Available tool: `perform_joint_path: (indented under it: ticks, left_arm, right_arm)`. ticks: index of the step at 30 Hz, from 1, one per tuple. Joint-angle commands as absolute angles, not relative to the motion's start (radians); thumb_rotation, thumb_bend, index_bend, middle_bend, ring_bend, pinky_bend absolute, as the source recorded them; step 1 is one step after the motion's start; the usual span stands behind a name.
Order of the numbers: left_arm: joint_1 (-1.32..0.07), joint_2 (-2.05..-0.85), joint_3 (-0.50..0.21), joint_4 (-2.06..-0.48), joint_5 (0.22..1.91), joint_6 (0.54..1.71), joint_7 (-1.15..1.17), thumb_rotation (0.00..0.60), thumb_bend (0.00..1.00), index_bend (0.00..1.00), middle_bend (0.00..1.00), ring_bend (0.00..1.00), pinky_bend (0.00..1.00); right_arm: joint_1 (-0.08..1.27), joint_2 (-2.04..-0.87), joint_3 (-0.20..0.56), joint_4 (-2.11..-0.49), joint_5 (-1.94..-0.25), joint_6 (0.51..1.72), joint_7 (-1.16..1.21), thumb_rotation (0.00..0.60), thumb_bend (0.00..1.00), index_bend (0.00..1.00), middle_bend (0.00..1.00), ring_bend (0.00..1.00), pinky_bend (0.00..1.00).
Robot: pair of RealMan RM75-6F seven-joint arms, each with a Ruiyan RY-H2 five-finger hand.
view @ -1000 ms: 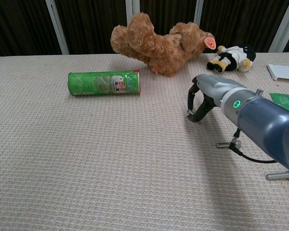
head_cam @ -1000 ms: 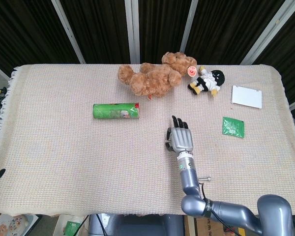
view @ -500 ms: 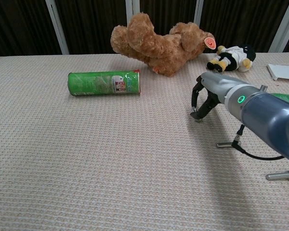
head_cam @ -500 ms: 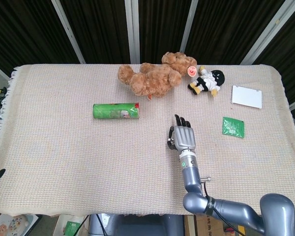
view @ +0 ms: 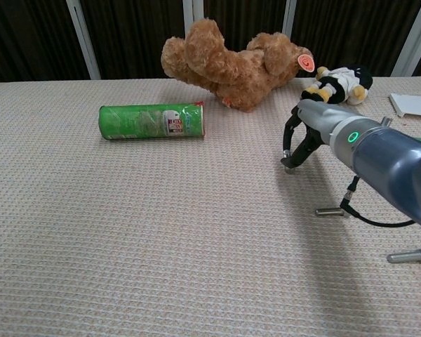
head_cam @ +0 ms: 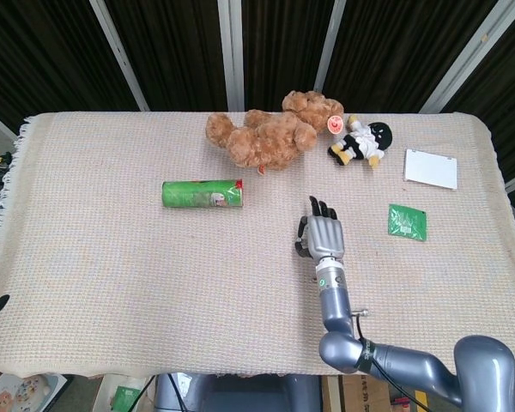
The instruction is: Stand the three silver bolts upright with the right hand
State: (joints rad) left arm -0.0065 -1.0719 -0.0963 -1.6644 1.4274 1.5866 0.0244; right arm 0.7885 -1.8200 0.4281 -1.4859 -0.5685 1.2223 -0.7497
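Note:
My right hand (head_cam: 324, 236) (view: 310, 135) hovers over the middle-right of the cloth, its fingers curled downward. A small silver bolt (view: 288, 167) sits at its fingertips, just above the cloth, and looks pinched there. A second silver bolt (view: 331, 211) lies flat on the cloth beside the forearm, next to a black cable. A third silver bolt (view: 409, 256) lies flat near the front right. The head view shows one lying bolt (head_cam: 358, 314) beside the forearm. My left hand is out of both views except for a black fingertip at the head view's left edge.
A green can (head_cam: 202, 194) (view: 152, 121) lies on its side at the left. A brown teddy bear (head_cam: 266, 133) and a small black-and-white plush (head_cam: 362, 143) lie at the back. A white box (head_cam: 431, 168) and a green packet (head_cam: 408, 221) sit at the right.
My right hand has shifted right and a little farther from me, carrying the small bolt at its fingertips. The two lying bolts have stayed put.

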Motion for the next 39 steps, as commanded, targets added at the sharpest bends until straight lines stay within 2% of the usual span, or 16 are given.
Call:
perform_joint_path:
  ticks: [1,18,39]
  left_arm:
    - [-0.006,-1.072,-0.095,-1.665,1.429,1.588,0.026,0.6,0.24,0.07,0.06,0.0,0.13]
    - [-0.005,-1.071,-0.097,-1.664,1.427,1.589,0.02,0.6,0.24,0.07,0.06,0.0,0.13]
    - [-0.005,-1.073,-0.096,-1.665,1.43,1.588,0.026,0.6,0.24,0.07,0.06,0.0,0.13]
  right_arm:
    - [0.791,-1.817,0.428,-1.491,-0.567,1.222,-0.748,0.6,0.34,0.61,0.02,0.05,0.11]
    - [0.815,-1.815,0.427,-1.493,-0.523,1.236,-0.776,0.6,0.34,0.61,0.02,0.05,0.11]
    - [0.832,-1.798,0.422,-1.503,-0.489,1.237,-0.779,0.6,0.34,0.52,0.02,0.05,0.11]
